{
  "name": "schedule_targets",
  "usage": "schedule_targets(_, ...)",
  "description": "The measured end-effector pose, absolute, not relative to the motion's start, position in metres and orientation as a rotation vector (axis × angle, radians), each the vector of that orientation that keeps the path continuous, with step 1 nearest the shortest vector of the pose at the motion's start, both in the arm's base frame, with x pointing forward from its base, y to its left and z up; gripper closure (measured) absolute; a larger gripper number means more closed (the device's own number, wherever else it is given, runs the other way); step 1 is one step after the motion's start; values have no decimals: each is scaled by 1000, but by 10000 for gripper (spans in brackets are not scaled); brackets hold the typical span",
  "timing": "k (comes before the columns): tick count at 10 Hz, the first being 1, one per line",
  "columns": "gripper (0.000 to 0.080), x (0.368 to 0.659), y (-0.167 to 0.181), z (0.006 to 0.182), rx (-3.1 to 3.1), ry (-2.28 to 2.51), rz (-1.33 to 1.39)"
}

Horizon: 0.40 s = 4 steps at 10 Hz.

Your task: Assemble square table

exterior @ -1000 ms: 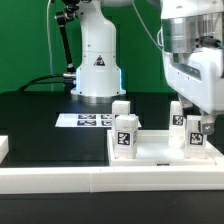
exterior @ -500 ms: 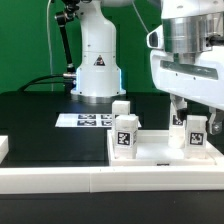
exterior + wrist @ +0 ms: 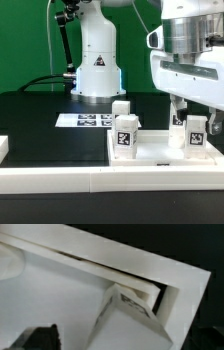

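Claw (image 3: pixel 189 110) spread wide, holding nothing, hovering over the leg (image 3: pixel 196 131) at the square top's (image 3: pixel 150 152) corner on the exterior view's right. Top sits at the desk's (image 3: pixel 40 115) near edge. Best practice: centre fingers around the leg (not its tag) before closing.

The black tabletop (image 3: pixel 40 125) carries the marker board (image 3: pixel 84 120) near its middle; the square table top (image 3: pixel 165 152) lies by the front edge, at the exterior view's right; a white rail (image 3: pixel 60 180) edges the front.
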<state>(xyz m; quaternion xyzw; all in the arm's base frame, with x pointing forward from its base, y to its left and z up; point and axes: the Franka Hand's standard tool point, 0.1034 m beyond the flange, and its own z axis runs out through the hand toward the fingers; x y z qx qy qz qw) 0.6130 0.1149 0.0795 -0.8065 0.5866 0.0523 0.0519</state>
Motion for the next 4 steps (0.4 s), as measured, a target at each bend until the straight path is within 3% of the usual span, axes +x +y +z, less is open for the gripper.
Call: schedule_targets(4, 150, 613, 115, 79, -2454, 1784, 159)
